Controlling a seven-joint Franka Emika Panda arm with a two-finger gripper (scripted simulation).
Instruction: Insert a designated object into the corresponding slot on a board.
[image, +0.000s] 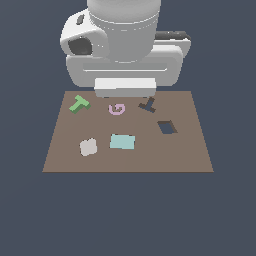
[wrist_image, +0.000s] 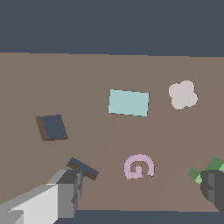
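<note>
Tool (wrist_image: 135, 199) is spread wide above the G (wrist_image: 139, 166), so I risk descending off the T (image: 78, 104).

I see the T block (image: 78, 104) on the board (image: 190, 150), at the exterior view's left of the G piece (image: 116, 109); the T slot (image: 148, 105) lies right of it.

Green T (image: 78, 104) on board (image: 128, 160), well apart from T slot (image: 148, 105); pink G (image: 116, 109) between.
</note>
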